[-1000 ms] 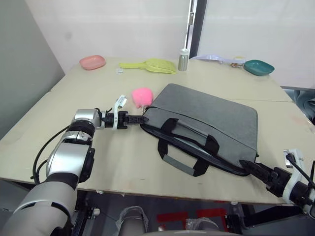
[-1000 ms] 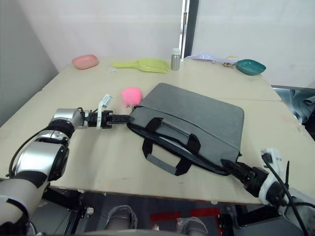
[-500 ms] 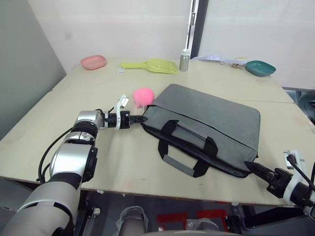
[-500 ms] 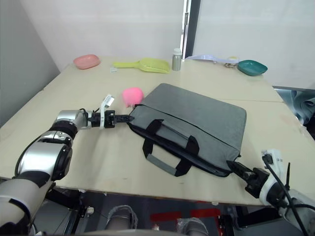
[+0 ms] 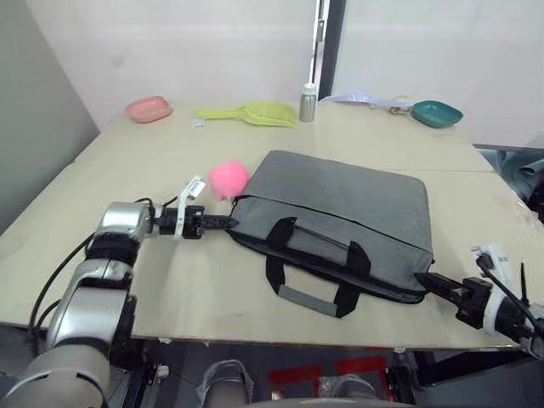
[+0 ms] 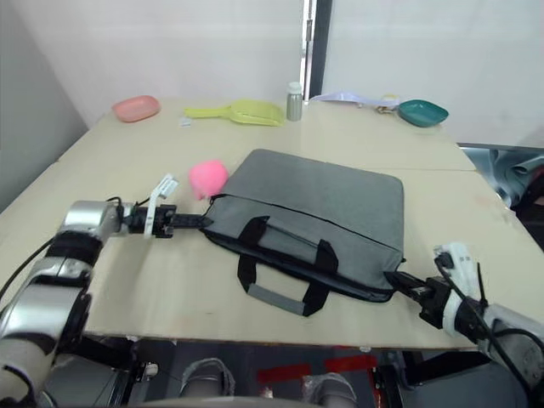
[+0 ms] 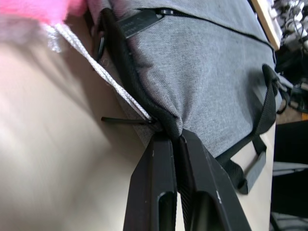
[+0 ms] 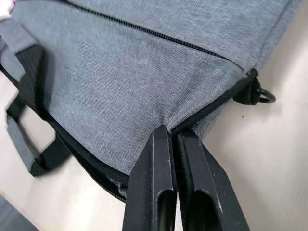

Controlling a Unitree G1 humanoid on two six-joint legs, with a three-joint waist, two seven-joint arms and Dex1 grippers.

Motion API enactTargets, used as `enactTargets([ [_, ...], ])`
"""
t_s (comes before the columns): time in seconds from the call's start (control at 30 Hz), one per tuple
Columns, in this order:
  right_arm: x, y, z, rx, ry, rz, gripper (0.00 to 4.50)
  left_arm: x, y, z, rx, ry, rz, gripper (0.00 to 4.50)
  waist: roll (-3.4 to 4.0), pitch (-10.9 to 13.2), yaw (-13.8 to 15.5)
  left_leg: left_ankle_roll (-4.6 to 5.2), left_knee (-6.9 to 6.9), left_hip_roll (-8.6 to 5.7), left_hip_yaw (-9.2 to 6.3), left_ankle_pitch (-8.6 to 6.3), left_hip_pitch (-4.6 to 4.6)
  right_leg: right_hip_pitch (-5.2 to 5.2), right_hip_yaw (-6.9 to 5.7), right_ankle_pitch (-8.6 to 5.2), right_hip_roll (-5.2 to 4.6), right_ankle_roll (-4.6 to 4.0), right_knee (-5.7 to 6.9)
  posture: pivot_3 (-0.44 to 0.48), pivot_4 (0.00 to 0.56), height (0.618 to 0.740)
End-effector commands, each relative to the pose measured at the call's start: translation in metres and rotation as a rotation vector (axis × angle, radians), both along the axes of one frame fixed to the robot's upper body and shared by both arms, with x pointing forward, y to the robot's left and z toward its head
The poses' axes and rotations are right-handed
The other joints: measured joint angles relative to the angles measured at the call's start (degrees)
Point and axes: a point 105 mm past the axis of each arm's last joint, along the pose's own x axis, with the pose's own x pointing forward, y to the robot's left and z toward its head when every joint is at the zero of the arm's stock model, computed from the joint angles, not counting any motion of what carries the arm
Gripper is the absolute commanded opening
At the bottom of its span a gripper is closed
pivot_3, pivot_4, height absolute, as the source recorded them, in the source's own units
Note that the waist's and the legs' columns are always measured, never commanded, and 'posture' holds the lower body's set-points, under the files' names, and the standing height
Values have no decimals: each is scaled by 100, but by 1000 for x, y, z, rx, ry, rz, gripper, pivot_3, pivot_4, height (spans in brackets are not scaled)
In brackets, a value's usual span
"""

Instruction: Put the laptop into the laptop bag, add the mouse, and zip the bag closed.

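The grey laptop bag (image 5: 340, 200) lies flat on the table with its black handles (image 5: 319, 268) toward me. My left gripper (image 5: 229, 223) is shut on the black edging at the bag's left corner (image 7: 166, 118), beside a white cord. At the front right corner of the bag (image 8: 207, 108), my right gripper (image 5: 422, 278) is shut, its tips pinching the seam. The zipper line (image 8: 144, 30) runs across the grey fabric. The laptop and the mouse are out of view.
A pink plush toy (image 5: 228, 178) touches the bag's left end just beyond my left gripper. Along the far edge stand a pink dish (image 5: 148, 109), a yellow scoop (image 5: 255, 112), a metal bottle (image 5: 308, 90) and a teal bowl (image 5: 437, 113). The table's front edge (image 5: 255, 327) is close to the bag handles.
Both grippers have gone from open to shut on the bag's corners. The camera has shifted; the bag has turned a little, its left end toward me.
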Motion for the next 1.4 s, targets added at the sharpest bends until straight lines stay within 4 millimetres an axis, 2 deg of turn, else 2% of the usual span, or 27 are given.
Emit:
enactTargets([
  [0.03,3,13,-5,-66,34,120,0,-19,11,14,20,-41,15,41,1,-1,-65,0,-3,2,1,0,0,0,-1,-1,2,-1,-2,0,150,740],
  [0.17,13,25,3,-102,12,231,0,-34,27,16,30,-39,92,41,2,-1,-81,-1,-6,7,2,0,3,-1,-1,-1,8,-2,-1,0,150,740],
  [0.33,19,39,9,-143,-3,350,0,-56,30,11,28,-14,131,41,2,-1,-65,1,-1,4,7,0,8,-1,2,-1,4,-2,-3,0,150,740],
  [0.5,19,45,14,-155,-12,398,0,-68,34,-1,25,20,192,41,1,-2,-55,3,-3,6,6,0,8,-4,0,-2,6,-3,-3,0,150,740],
  [0.7,22,41,11,-179,-15,391,0,-71,42,-9,43,25,232,41,1,-5,-66,4,-3,6,8,0,11,-4,2,-2,6,-4,-2,0,150,740],
  [1.0,40,28,8,-227,-54,349,0,-77,33,-1,1,14,190,41,-1,-10,-72,9,8,4,20,1,27,-2,21,-2,5,-4,12,0,150,740],
  [1.13,43,31,7,-226,-52,376,0,-84,38,-5,15,36,205,41,-2,-11,-76,10,5,4,33,0,43,1,33,-2,6,-4,14,0,150,740],
  [1.4,40,33,5,-217,-46,395,0,-82,51,-14,59,25,247,41,-4,-12,-90,12,-5,7,52,-1,61,1,49,-2,9,-3,13,0,150,740],
])
